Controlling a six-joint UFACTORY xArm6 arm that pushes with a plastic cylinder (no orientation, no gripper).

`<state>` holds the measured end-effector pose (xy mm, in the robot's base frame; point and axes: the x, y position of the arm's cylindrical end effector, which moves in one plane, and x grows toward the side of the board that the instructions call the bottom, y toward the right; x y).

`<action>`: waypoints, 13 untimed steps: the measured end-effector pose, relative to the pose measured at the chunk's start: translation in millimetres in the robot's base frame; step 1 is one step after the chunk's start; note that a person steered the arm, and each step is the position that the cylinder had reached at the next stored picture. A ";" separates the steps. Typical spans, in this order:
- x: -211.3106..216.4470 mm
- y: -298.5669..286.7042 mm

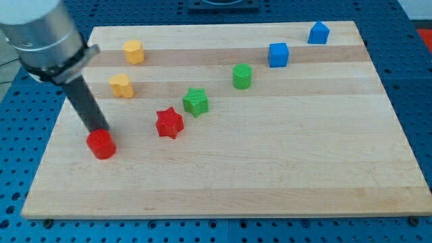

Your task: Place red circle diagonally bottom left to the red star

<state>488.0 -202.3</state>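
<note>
Resting at the upper edge of the red circle (101, 144), at its eleven o'clock, my tip (98, 131) is touching it or nearly so; being a bare rod, it is carrying no fingers to open or close; the circle is lying at the red star's (169, 123) eight o'clock, well apart; the wooden board (270, 169) is offering open room around; the orange blocks (121, 85) are sitting clear at twelve o'clock.

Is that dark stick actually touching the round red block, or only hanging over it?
Cannot tell. In the camera view my tip meets the top edge of the red circle block with no gap showing, but the overlap could be only the viewing angle.
</note>
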 end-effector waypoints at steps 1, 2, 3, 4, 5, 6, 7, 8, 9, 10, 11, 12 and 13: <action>5.7 5.6; 15.5 -2.9; 26.3 -21.5; 31.4 -58.0; 49.0 -47.1; 49.1 -6.5; 49.1 23.0; 70.5 -5.4; 113.9 25.1; 113.1 95.8; 82.9 83.3; 73.4 72.6; 58.6 71.0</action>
<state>546.6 -131.3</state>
